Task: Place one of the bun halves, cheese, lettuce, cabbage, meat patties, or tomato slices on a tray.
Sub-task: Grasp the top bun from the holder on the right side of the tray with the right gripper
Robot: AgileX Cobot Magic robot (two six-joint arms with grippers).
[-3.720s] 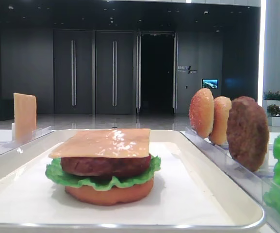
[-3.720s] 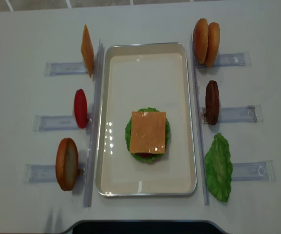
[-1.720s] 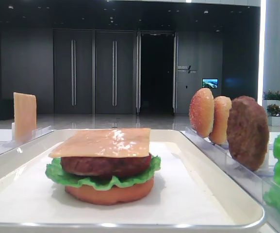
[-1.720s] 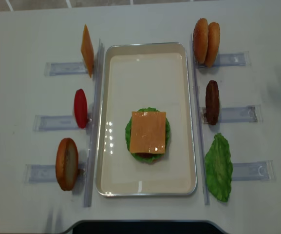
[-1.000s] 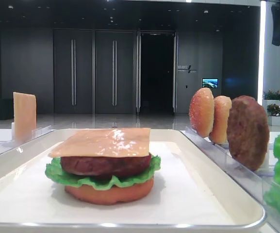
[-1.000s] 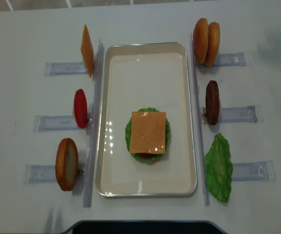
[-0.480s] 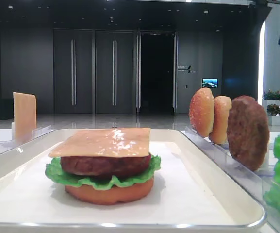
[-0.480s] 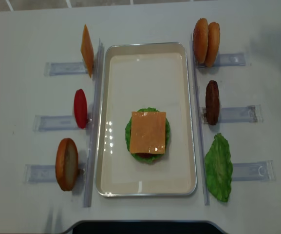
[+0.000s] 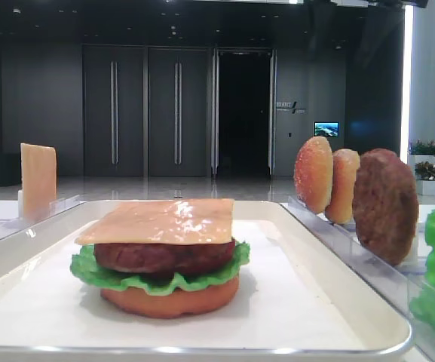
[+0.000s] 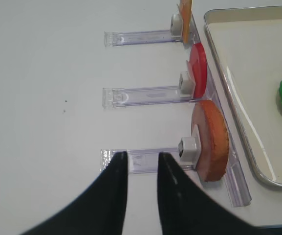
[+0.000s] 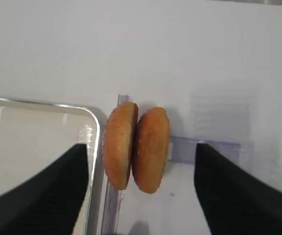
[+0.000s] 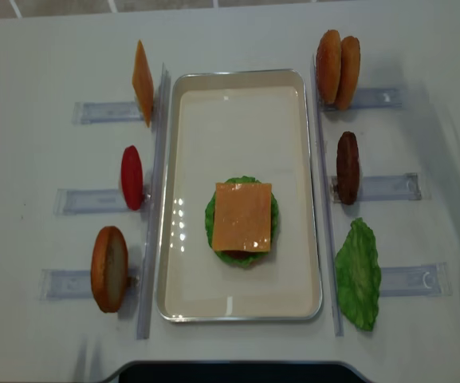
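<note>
Bun halves: two domed golden-brown speckled bun halves (image 11: 136, 148) stand on edge, face to face, in a clear plastic rack (image 11: 214, 147) just outside the far right corner of the large white rimmed tray (image 12: 172, 239).
Stack on tray: flat orange-brown bun base (image 9: 170, 296), ruffled green lettuce leaf (image 9: 89, 270), rough dark brown meat patty (image 9: 164, 256) and glossy square cheese slice (image 9: 160, 220), in that order upward, sit toward the tray's near end.
Change: a moment ago dark parts of the right arm showed at the top right of the low front view; now the right gripper (image 11: 141, 196) hangs directly over the bun pair, so a top bun looks like the next pick.
Right jaws: spread wide apart, one to each side of the pair, touching nothing.
Left gripper (image 10: 140, 176): jaws nearly together, empty, by the rack left of the tray.
Views: only the wrist camera shows the straddle; the overhead view shows no gripper, yet maps every rack on the white worktop (image 12: 46, 48) around the tray.
</note>
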